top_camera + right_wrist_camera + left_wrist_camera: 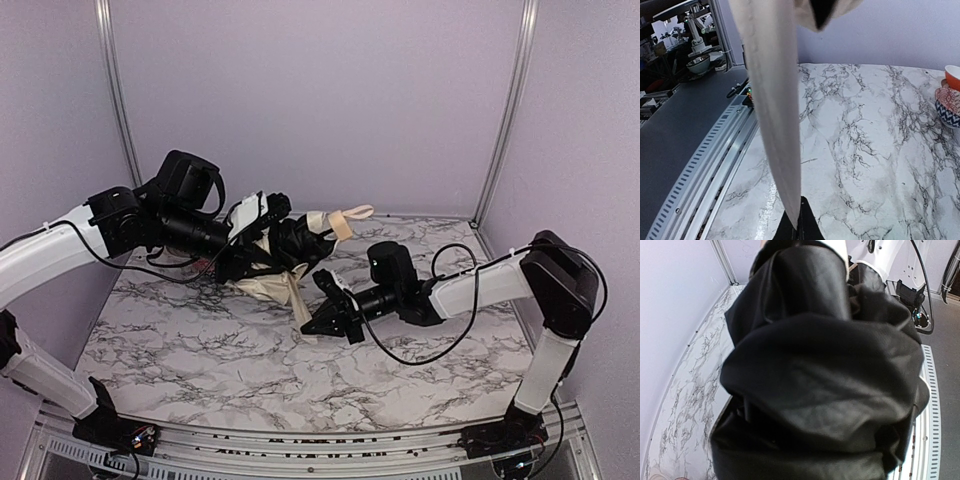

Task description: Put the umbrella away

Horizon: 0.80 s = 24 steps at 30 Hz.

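The umbrella [287, 252] is a crumpled bundle of black and cream fabric held above the marble table [220, 350] at mid-left. My left gripper [262, 232] is pushed into the bundle and looks shut on it. In the left wrist view black fabric [820, 370] fills the frame and hides my fingers. A cream strip of the umbrella [300, 298] hangs down to my right gripper [326, 318]. In the right wrist view this strip [775, 115] runs from the top down into my right gripper [800, 222], whose dark fingers [809, 229] are shut on its end.
An orange bowl [952, 76] and a blue patterned bowl [949, 107] sit at the right edge of the right wrist view. A slotted metal rail [705, 165] runs along the table's edge. Lilac walls [320, 100] close the back and sides.
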Tool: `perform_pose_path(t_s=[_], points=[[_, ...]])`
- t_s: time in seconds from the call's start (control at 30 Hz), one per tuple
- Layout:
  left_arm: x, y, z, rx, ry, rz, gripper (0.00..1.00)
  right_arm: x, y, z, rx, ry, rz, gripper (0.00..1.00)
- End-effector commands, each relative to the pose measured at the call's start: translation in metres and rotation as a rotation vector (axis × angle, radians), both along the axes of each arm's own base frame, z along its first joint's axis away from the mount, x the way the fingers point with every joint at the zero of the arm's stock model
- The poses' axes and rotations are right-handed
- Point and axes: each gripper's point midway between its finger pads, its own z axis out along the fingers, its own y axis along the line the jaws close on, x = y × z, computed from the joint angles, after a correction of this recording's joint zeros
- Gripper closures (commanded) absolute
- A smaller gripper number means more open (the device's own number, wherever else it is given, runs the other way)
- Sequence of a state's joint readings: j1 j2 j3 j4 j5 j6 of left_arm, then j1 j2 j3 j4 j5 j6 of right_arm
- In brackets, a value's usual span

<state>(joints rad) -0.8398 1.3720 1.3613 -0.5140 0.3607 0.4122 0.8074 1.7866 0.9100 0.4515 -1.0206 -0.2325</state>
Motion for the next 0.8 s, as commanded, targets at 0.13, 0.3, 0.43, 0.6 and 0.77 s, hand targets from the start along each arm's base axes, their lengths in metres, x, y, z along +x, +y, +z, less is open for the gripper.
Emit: perform_pose_path(t_s=[0.13,0.3,0.43,0.6,0.77], points=[[-0.054,-0.032,0.048,-0.157,0.013,-0.236,1.00,0.149,-0.024,-0.072,-0.199,-0.097,-0.479,1.00],[-0.093,-0.034,0.009,-0.027,0.072,-0.349,1.00,0.241,-0.033,-0.012,-0.089,-0.179,-0.569,1.00],[-0.094,-0.007,-0.067,0.215,0.147,-0.286,1.00,0.246,-0.036,0.059,0.012,-0.377,-0.504,1.00],[-0.075,0.004,-0.072,0.224,0.091,-0.134,1.00,0.199,-0.044,0.090,-0.004,-0.463,-0.329,1.00],[-0.008,0.015,0.013,-0.065,-0.077,0.193,1.00,0.155,-0.049,0.062,-0.037,-0.335,-0.263,1.00]])
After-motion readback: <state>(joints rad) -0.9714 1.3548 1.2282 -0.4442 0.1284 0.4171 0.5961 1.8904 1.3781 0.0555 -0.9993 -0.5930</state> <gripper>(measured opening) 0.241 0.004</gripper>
